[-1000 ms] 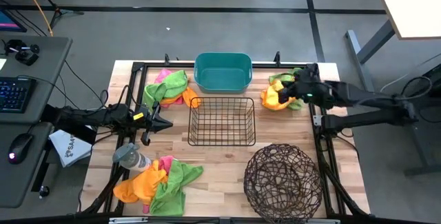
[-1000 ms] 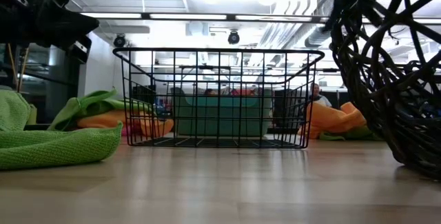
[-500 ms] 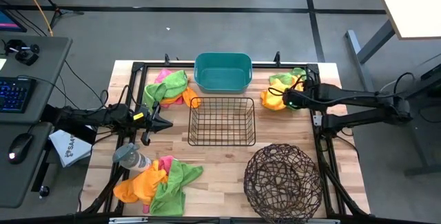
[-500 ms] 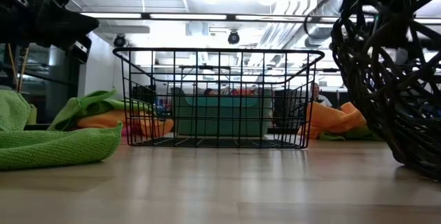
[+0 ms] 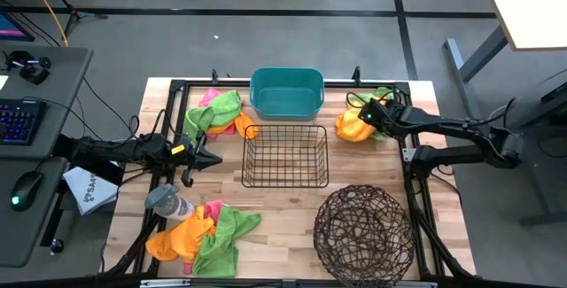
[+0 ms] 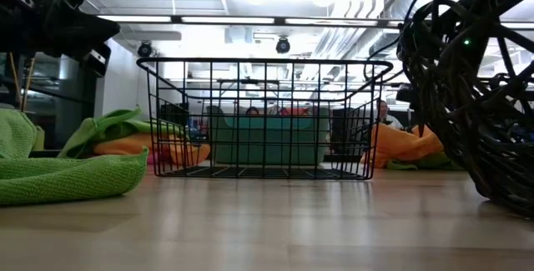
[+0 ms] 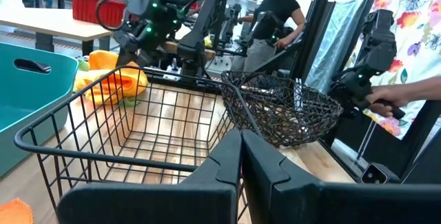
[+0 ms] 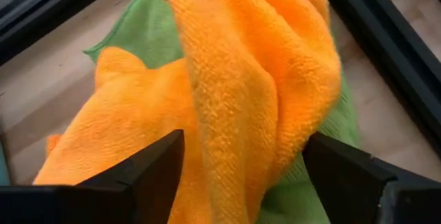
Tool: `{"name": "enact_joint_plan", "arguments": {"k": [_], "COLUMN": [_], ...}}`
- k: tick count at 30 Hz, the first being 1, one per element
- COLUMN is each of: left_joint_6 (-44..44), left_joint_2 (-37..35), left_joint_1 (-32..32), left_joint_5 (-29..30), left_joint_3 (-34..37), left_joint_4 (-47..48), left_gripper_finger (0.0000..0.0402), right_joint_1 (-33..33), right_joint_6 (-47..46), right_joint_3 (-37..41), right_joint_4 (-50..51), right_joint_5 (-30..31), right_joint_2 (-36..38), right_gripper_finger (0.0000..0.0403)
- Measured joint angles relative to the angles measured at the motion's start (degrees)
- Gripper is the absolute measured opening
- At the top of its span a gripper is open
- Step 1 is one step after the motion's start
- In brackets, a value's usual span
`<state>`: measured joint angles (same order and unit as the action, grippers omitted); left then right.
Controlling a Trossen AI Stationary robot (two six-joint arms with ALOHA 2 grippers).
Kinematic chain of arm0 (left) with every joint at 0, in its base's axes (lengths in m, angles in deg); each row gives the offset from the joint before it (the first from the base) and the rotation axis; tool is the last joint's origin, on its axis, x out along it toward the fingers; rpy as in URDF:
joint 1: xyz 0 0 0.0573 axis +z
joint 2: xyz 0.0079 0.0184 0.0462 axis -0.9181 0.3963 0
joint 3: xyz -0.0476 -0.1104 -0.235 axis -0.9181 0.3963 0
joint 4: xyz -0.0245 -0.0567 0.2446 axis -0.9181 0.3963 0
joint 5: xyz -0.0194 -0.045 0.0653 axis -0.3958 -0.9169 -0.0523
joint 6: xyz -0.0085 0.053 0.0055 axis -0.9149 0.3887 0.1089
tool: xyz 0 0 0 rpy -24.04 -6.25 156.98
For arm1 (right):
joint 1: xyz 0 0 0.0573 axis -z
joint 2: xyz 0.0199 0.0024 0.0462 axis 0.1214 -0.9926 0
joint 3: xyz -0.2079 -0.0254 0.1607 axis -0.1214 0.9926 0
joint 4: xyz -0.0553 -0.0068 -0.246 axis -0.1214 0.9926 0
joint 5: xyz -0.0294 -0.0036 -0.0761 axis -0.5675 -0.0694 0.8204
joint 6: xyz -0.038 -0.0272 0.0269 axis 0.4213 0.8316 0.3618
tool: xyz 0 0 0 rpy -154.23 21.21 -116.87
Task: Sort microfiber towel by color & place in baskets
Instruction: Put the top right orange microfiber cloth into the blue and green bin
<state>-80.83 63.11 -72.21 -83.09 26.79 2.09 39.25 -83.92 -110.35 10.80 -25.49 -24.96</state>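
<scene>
At the table's far right lies a pile of an orange towel (image 5: 352,128) and a green towel (image 5: 379,97). My right gripper (image 5: 368,116) is down on this pile, open, with a raised orange fold (image 8: 248,107) between its fingers. Two more towel piles lie at the far left (image 5: 217,111) and the near left (image 5: 202,233). The teal tub (image 5: 285,93), the black wire basket (image 5: 285,155) and the round twig basket (image 5: 363,230) hold nothing that shows. My left gripper (image 5: 215,158) waits shut, left of the wire basket. My right gripper comes at the orange towel slanting down from the table's right. Its open fingers (image 8: 148,176) stand on either side of the raised orange fold (image 8: 207,134). I cannot tell whether they touch the cloth. The towel lies on the table over the green one.
A grey bottle (image 5: 168,202) lies near the table's left edge. A black frame rail (image 5: 407,159) runs beside the right pile. In the left wrist view a person (image 7: 275,17) stands beyond the table, and a hand (image 7: 406,100) shows nearby.
My right gripper has come down from above the far-right pile onto the orange towel, shifting a little toward the table's near side. The towels and baskets have stayed where they were.
</scene>
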Motion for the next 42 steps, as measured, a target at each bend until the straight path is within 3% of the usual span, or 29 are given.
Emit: {"name": "enact_joint_plan", "arguments": {"k": [3,6,8,12,17,20,24,36,42], "left_joint_6": [0.0,0.0,0.0,0.0,0.0,0.0,0.0,0.0,0.0], "left_joint_2": [0.0,0.0,0.0,0.0,0.0,0.0,0.0,0.0,0.0], "left_joint_1": [0.0,0.0,0.0,0.0,0.0,0.0,0.0,0.0,0.0], "left_joint_5": [0.0,0.0,0.0,0.0,0.0,0.0,0.0,0.0,0.0], "left_joint_3": [0.0,0.0,0.0,0.0,0.0,0.0,0.0,0.0,0.0], "left_joint_4": [0.0,0.0,0.0,0.0,0.0,0.0,0.0,0.0,0.0], "left_gripper_finger": [0.0000,0.0000,0.0000,0.0000,0.0000,0.0000,0.0000,0.0000,0.0000], "right_joint_1": [1.4,2.1,2.5,3.0,1.9,1.8,1.6,-4.8,-5.4], "right_joint_6": [5.4,10.0,13.2,18.5,30.9,41.6,51.2,53.2,56.8], "right_joint_3": [-1.7,-2.8,-4.0,-10.0,-26.3,-36.4,-44.9,-46.5,-46.5], "right_joint_4": [-0.1,0.2,0.1,2.7,2.0,-2.0,-11.3,-36.3,-43.1], "right_joint_5": [-1.1,-1.3,-1.8,-3.9,1.8,4.3,0.5,-12.5,-13.0], "right_joint_2": [-0.1,0.0,0.4,2.7,6.7,6.3,3.1,-18.8,-26.8], "right_gripper_finger": [0.0195,0.0058,0.0021,0.0012,0.0005,0.0004,0.0002,0.0001,0.0000]}}
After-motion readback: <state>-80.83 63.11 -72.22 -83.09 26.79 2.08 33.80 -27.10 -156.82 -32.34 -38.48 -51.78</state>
